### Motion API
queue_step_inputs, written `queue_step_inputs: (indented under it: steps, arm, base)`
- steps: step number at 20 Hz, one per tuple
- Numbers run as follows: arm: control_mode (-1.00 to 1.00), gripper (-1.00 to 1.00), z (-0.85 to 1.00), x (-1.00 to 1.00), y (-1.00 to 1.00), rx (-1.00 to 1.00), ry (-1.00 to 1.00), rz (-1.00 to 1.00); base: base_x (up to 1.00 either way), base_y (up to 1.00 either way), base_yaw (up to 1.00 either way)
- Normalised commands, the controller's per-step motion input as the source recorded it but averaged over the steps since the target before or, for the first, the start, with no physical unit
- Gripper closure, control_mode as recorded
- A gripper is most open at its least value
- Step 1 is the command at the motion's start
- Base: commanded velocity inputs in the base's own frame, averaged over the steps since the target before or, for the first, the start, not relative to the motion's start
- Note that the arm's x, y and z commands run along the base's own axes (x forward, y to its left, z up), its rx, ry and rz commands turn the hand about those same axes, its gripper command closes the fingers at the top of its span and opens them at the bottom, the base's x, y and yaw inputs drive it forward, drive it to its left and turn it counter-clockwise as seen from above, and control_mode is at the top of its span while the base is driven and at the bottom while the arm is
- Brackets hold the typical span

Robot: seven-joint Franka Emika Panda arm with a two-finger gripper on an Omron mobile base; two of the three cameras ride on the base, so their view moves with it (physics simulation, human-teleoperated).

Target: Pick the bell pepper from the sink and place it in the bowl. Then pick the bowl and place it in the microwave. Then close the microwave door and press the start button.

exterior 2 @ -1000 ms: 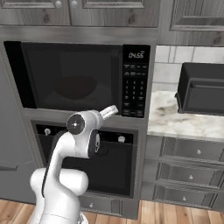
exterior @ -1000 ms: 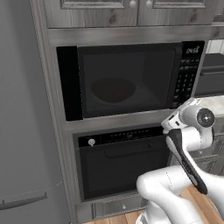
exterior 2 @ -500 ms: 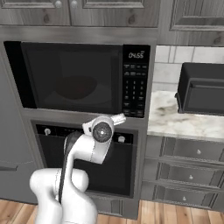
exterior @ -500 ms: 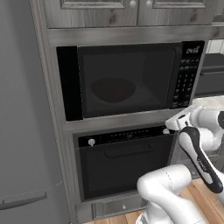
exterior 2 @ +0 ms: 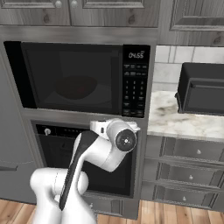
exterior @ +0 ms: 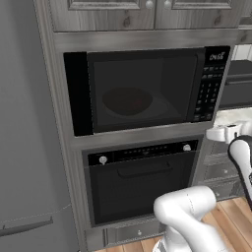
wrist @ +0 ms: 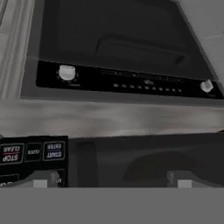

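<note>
The two-finger gripper [wrist: 112, 180] stands released: its two small fingertips [wrist: 43, 180] rise wide apart at the 7 and 5 o'clock edges of the hand view, with nothing between them. Between and beyond them lies the dark glass of the closed black microwave door [wrist: 144, 162]. At 8 o'clock in that view, just above the one fingertip, is the black keypad strip [wrist: 33, 153], its START and STOP/CLEAR keys readable upside-down. Further out, a grey wood-grain band crosses the middle of the view, and past it at 12 o'clock is the black oven with two white knobs [wrist: 118, 78] and a horizontal handle.

From the left base view, the built-in black microwave [exterior: 147, 88] sits at 12 o'clock under grey wooden cabinets [exterior: 147, 7]. Through its shut door [exterior: 140, 91] the shallow round dark brown bowl [exterior: 127, 101] shows dimly on the turntable. The small red bell pepper cannot be made out through the dark glass. The oven [exterior: 142, 177] is directly below, at 6 o'clock from the microwave.

In the right base view the white arm [exterior 2: 103, 148] bends in front of the oven, below the keypad [exterior 2: 133, 89]. At 3 o'clock a marbled countertop [exterior 2: 175, 124] carries a black box-shaped appliance [exterior 2: 203, 89].
</note>
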Motion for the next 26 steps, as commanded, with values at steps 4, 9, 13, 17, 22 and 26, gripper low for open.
queue_step_inputs:
  steps: [4, 9, 13, 17, 22, 26]
  arm:
    - [-1.00, -1.00, 0.21, -0.12, 0.19, 0.59, 0.15, -0.27]
    - [-1.00, -1.00, 0.27, -0.09, 0.38, 0.64, 0.26, -0.34]
    - [-1.00, -1.00, 0.17, -0.31, -0.24, 0.80, 0.22, -0.22]
    - [-1.00, -1.00, -0.03, -0.36, -0.78, 0.85, 0.04, -0.08]
    - [-1.00, -1.00, -0.04, 0.23, -0.15, 0.65, 0.06, -0.06]
    - [-1.00, -1.00, -0.08, 0.43, 0.13, 0.47, 0.12, 0.00]
  base:
    - [0.00, 0.00, 0.00]
    - [0.00, 0.00, 0.00]
    - [0.00, 0.00, 0.00]
    - [0.00, 0.00, 0.00]
    - [0.00, 0.00, 0.00]
    - [0.00, 0.00, 0.00]
